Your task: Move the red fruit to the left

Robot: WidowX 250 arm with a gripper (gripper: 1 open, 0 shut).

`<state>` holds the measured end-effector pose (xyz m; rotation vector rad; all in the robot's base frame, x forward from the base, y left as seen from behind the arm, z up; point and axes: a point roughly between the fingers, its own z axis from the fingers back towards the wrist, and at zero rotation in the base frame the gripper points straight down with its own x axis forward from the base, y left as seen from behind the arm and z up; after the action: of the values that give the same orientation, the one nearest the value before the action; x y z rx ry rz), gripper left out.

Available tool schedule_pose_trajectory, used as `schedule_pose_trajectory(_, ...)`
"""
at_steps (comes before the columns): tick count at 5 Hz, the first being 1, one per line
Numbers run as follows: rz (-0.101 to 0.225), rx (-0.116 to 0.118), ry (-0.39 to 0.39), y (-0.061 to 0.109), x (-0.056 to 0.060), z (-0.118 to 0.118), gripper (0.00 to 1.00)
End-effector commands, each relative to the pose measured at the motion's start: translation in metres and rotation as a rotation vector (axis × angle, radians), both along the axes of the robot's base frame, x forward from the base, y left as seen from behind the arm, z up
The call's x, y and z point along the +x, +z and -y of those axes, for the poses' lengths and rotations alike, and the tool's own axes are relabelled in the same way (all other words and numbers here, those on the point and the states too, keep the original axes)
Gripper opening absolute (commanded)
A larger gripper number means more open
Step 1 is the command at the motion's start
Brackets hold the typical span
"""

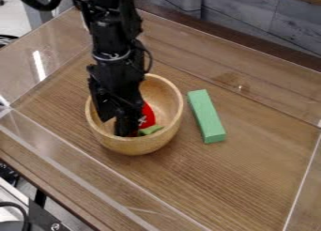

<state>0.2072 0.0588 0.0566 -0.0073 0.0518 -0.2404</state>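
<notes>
The black robot gripper [123, 120] reaches straight down into the round light wooden bowl [113, 139] on the brown wood-grain table [238, 192], largely hiding the small red toy strawberry [146, 115], while a green rectangular block [206, 115] lies just right of the bowl.

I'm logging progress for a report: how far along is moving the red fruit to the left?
Done: the black gripper is down inside the round wooden bowl, over the small red toy strawberry. In hand: the grasp; the gripper hides most of the fruit, so a firm hold cannot be confirmed. Left: lifting the fruit out and setting it down to the left. The green rectangular block lies beside the bowl.
</notes>
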Motion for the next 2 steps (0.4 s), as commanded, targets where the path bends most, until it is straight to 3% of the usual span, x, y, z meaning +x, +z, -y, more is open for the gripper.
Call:
schedule_pose_trajectory(1, 0.043, 0.011, -0.103, 0.017, 0.002, -0.009, 0.0)
schedule_pose_trajectory(2, 0.054, 0.006, -0.04, 0.028, -0.001, -0.005, 0.0)
